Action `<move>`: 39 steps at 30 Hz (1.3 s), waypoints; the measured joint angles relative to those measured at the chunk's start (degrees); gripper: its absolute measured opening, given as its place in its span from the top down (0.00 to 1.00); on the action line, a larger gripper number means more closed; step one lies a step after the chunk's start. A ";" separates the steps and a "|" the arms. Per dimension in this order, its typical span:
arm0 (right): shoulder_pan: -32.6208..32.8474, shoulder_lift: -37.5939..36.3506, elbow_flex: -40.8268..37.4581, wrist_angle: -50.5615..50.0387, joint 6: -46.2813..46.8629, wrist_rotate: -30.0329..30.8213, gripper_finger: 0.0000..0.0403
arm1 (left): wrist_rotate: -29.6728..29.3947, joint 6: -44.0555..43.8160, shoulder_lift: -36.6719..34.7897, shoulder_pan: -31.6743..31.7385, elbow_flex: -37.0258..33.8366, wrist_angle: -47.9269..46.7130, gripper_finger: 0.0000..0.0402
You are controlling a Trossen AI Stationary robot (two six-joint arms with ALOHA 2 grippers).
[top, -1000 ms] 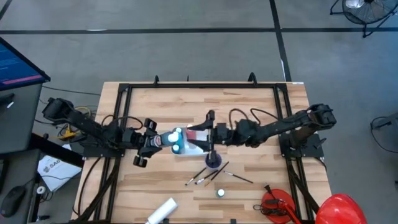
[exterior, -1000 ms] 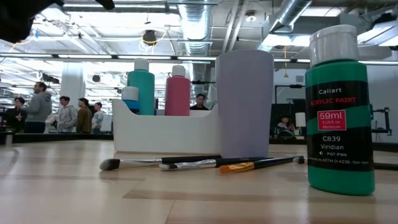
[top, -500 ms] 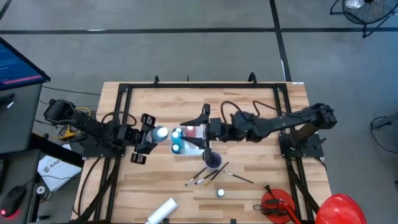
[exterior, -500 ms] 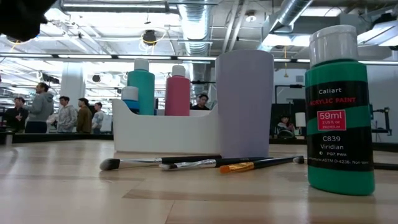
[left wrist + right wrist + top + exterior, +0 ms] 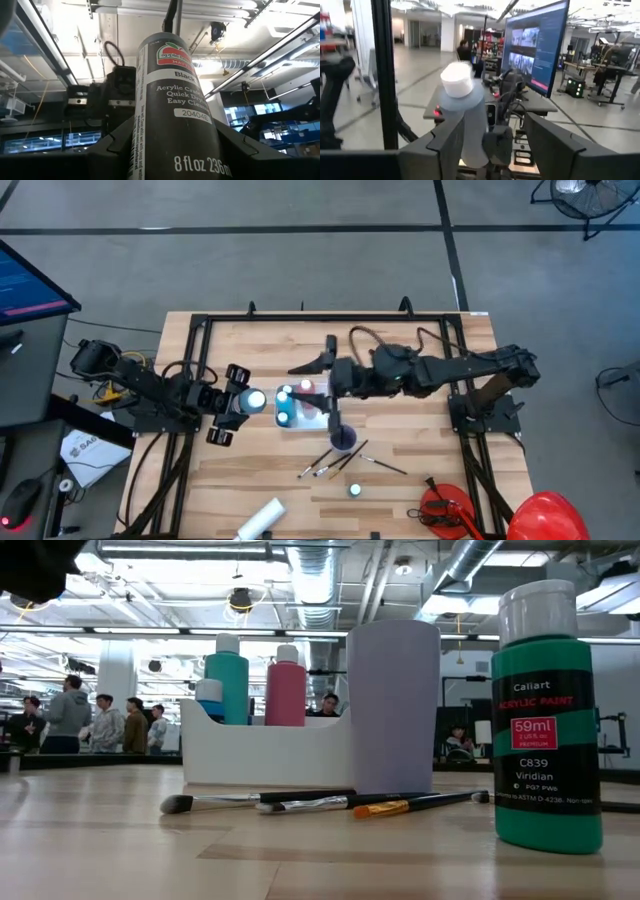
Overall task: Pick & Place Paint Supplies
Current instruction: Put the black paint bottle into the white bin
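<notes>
My left gripper (image 5: pixel 245 401), at the table's left, is shut on a black paint bottle (image 5: pixel 175 100) with a white cap (image 5: pixel 256 399); the right wrist view shows that bottle (image 5: pixel 466 115) too. My right gripper (image 5: pixel 315 358) hangs open and level above the white caddy (image 5: pixel 300 420), with nothing between its fingers. A teal bottle (image 5: pixel 227 680) and a pink bottle (image 5: pixel 286 685) stand in the caddy. Brushes (image 5: pixel 320 803) lie on the table in front of it. A green bottle (image 5: pixel 547 720) stands upright near the front. My left gripper pinches the black bottle's lower body (image 5: pixel 140 150) between its two fingers, which lie along the bottle. The fingers slant up from the table's left. The bottle is lifted clear of the table, tilted with its capped end up and toward the caddy.
A purple cup (image 5: pixel 343 440) stands by the caddy's near right corner. A white bottle (image 5: pixel 262 520) lies at the front edge. A red tool (image 5: pixel 445 505) and a red dome (image 5: pixel 545 515) sit at the front right. A black frame (image 5: pixel 200 330) borders the table.
My right gripper has risen from the caddy and tipped slightly to level, its fingers staying apart. My left gripper has drawn back a little toward the table's left and tipped the black bottle's capped end upward.
</notes>
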 joint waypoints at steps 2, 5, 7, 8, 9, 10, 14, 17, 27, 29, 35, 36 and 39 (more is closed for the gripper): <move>1.03 1.59 0.78 -2.69 -3.54 0.05 0.50 | 0.32 -0.57 0.00 0.00 -0.12 -0.02 0.57; 2.75 4.69 3.31 -1.56 -11.96 0.54 0.50 | 0.51 -0.76 0.00 0.00 -0.40 -0.02 0.57; 4.13 5.31 4.53 -1.48 -14.35 2.47 0.50 | 0.51 -1.05 0.00 0.00 -0.42 -0.13 0.57; 4.56 6.05 5.25 -1.03 -14.68 3.09 0.51 | 0.53 -1.36 0.00 0.00 -0.42 -0.07 0.56; 4.81 6.85 5.80 -0.52 -14.70 3.17 0.51 | 0.53 -1.65 0.00 0.00 -0.42 -0.07 0.56; 4.99 7.28 5.94 -1.19 -14.75 3.44 0.52 | 0.53 -1.68 0.00 0.00 -0.42 -0.13 0.56; 5.48 8.62 6.50 -0.93 -13.35 4.73 0.53 | 1.42 -2.05 0.00 0.00 -0.42 -0.35 0.56; 5.38 8.14 6.60 -1.02 -13.00 6.46 0.53 | 1.58 -2.23 0.00 -0.14 -0.42 -0.38 0.56; 5.24 8.18 6.53 -2.21 -12.32 6.33 0.50 | 1.58 -2.24 0.00 -0.17 -0.42 -0.48 0.56; 5.42 8.18 6.53 -2.02 -12.39 6.23 0.48 | 1.58 -2.24 0.00 -0.17 -0.42 -0.52 0.56; 5.44 8.18 6.53 -1.21 -12.05 6.10 0.34 | 1.71 -2.27 0.00 -0.17 -0.42 -0.85 0.56; 5.42 8.18 6.53 -1.15 -12.03 6.24 0.31 | 2.18 -2.27 0.00 -0.17 -0.42 -1.02 0.56; 4.91 8.18 6.49 -0.13 -11.91 6.30 0.24 | 3.02 -2.29 0.00 -0.17 -0.42 -1.10 0.56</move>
